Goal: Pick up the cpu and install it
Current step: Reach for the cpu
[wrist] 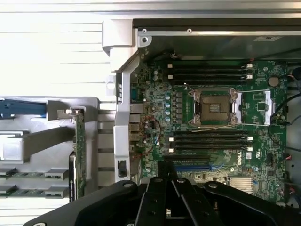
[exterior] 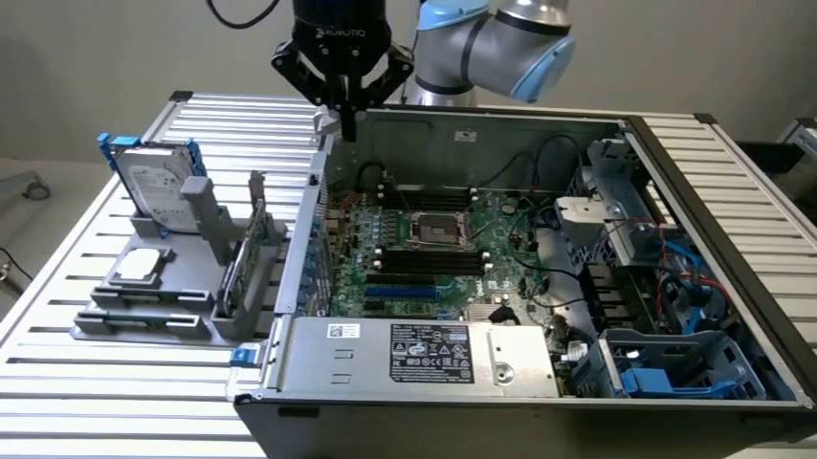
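The arm (exterior: pixel 492 43) and the top of the gripper (exterior: pixel 346 126) are cut off by the exterior view's upper edge. The computer case (exterior: pixel 383 406) runs past the lower edge and past the exterior view's right. The hard drive (exterior: pixel 156 186) has its foot hidden behind the grey holder (exterior: pixel 166 325). Any markings on the cpu (exterior: pixel 141 266) and the print on the label (exterior: pixel 431 352) are too small to read. In the wrist view, the motherboard (wrist: pixel 160 108) is partly hidden behind the gripper's dark body, and the blue bracket (wrist: pixel 19 108) is cut off by the picture's edge.
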`<act>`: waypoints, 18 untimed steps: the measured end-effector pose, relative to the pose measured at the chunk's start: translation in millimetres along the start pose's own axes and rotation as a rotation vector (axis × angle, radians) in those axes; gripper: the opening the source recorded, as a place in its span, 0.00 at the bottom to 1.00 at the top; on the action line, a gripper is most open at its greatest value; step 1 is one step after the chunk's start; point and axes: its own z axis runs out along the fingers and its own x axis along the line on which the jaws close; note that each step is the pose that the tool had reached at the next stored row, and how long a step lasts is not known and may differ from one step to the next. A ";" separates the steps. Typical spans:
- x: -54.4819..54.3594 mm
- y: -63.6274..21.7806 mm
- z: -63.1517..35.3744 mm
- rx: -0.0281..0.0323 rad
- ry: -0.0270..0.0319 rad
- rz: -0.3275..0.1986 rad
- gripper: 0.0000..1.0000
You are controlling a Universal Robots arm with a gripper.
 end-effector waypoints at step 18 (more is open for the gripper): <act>81.9 9.9 3.3 0.0003 0.0153 0.001 0.11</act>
